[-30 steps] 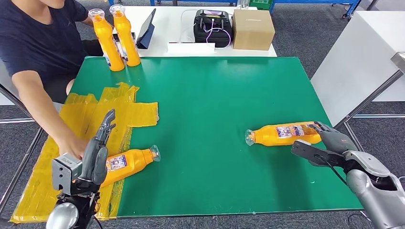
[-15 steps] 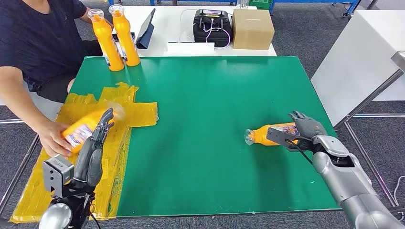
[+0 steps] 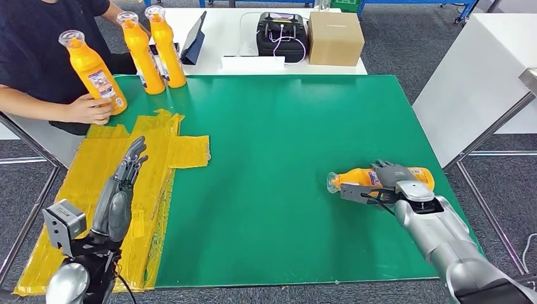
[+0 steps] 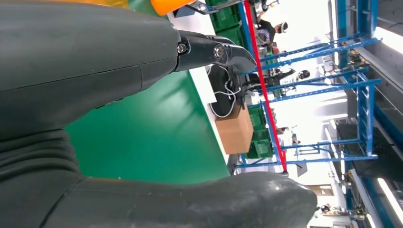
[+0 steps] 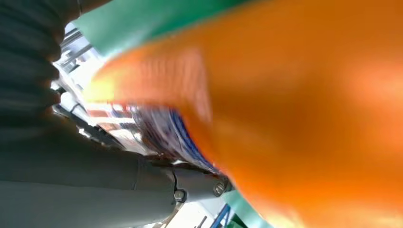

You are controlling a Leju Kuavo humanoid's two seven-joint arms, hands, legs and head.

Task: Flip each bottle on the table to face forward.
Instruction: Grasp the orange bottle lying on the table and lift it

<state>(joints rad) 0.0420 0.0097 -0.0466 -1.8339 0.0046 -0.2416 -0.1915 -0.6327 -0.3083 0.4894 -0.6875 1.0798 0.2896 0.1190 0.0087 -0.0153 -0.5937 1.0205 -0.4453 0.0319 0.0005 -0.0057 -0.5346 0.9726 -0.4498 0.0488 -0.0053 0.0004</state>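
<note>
An orange bottle (image 3: 352, 178) lies on its side at the right of the green table (image 3: 272, 126), cap pointing left. My right hand (image 3: 391, 182) wraps over its labelled middle, fingers on top and thumb in front; the right wrist view shows the bottle (image 5: 294, 95) pressed close against the fingers (image 5: 95, 185). My left hand (image 3: 120, 193) hovers over the yellow tape patch (image 3: 158, 152) with fingers stretched apart and nothing in it; in the left wrist view the left hand (image 4: 95, 71) is also bare. A person's hand holds a third bottle (image 3: 92, 71) upright at the back left corner.
Two more orange bottles (image 3: 139, 54) (image 3: 166, 45) stand upright at the table's back left. Behind the table a white desk carries a cardboard box (image 3: 335, 38), a black bag (image 3: 282, 35) and a tablet (image 3: 193, 38). A white cabinet (image 3: 487, 69) stands to the right.
The person lifted the left bottle off the yellow tape and set it upright at the back left. My right hand slid from the lying bottle's base onto its middle.
</note>
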